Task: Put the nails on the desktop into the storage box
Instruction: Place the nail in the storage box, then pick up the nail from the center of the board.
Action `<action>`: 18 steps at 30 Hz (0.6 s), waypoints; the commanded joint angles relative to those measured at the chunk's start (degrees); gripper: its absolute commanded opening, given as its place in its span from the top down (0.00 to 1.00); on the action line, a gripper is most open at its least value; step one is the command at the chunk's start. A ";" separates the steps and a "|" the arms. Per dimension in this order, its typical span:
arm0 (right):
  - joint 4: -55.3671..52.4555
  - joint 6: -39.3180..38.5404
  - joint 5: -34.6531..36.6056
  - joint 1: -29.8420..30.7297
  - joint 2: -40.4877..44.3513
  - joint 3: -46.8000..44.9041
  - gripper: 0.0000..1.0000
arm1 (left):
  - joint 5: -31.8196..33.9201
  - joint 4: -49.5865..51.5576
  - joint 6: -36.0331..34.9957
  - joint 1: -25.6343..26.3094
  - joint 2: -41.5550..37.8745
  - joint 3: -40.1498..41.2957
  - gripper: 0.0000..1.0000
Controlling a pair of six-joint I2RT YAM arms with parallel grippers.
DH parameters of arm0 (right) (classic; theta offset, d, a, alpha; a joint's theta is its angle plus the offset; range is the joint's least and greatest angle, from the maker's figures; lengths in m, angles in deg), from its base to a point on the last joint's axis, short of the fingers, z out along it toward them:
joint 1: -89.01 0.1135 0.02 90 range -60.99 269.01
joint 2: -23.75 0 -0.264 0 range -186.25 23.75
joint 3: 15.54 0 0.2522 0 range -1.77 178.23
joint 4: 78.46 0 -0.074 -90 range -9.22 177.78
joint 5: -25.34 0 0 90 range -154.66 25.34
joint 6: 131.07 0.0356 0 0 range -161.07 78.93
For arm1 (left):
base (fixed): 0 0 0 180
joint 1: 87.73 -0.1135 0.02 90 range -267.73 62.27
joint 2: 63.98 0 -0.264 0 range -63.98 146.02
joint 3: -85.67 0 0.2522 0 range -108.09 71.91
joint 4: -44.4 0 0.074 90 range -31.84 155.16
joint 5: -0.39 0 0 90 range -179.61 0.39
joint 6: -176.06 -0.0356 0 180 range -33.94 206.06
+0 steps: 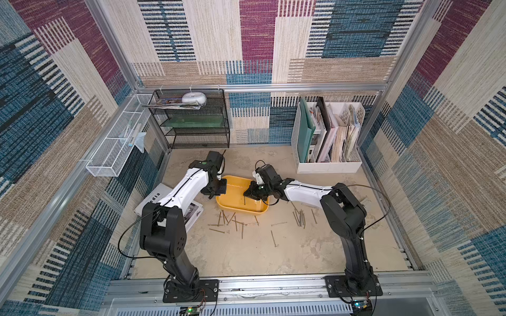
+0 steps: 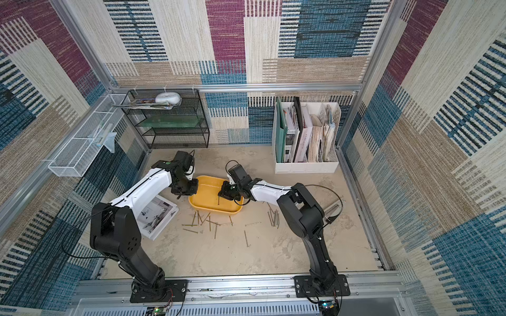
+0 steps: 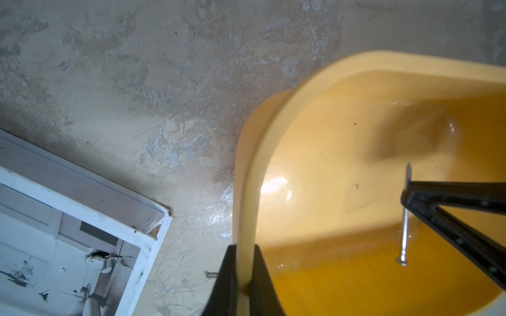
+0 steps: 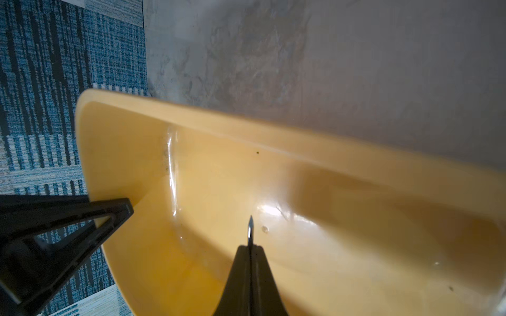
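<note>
Storage box (image 3: 245, 177) rim between left jaws

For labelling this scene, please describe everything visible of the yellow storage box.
The storage box is a shallow yellow-orange tub of glossy plastic, rectangular with rounded corners and a plain rim. It rests on the desktop. The left gripper is clamped on its rim; the right gripper holds one nail, head down, over its otherwise bare floor.

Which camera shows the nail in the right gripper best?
Left wrist: the nail shows nearly whole, point to head, over the storage box. Right wrist shows only its tip past the right gripper; in both top views the nail is a thin dark line.
</note>
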 commanded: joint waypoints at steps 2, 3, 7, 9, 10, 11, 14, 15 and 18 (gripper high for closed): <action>-1.26 -1.37 1.40 -0.01 -0.94 2.12 0.61 | -0.31 -0.28 0.00 0.01 -0.08 -0.17 1.00; -1.50 -1.74 1.70 0.01 -0.45 2.05 0.57 | -0.30 -0.27 -0.05 0.01 -0.08 -0.17 1.00; -4.30 -4.96 3.65 -0.19 3.31 2.64 0.52 | -0.22 -0.27 0.01 0.01 -0.03 -0.17 1.00; -6.19 -6.87 4.25 -0.43 6.45 2.18 0.52 | -0.05 -0.20 -0.11 0.01 -0.04 -0.08 1.00; -7.15 -8.07 4.69 -0.62 8.58 1.47 0.52 | 0.04 -0.22 -0.09 0.01 -0.04 -0.08 1.00; -8.83 -9.24 5.38 -0.93 10.56 0.78 0.52 | 0.10 -0.24 -0.17 0.01 -0.02 0.00 1.00; -17.79 -14.38 9.65 -2.97 17.79 -2.17 0.51 | 0.10 -0.27 -0.16 0.01 -0.04 0.05 1.00; -21.61 -15.81 11.95 -4.01 20.30 -3.64 0.50 | 0.04 -0.21 -0.20 0.01 0.02 0.00 1.00; -28.83 -18.18 19.39 -8.10 27.60 -11.73 0.48 | -0.35 -0.25 -0.16 -0.08 0.14 -0.17 1.00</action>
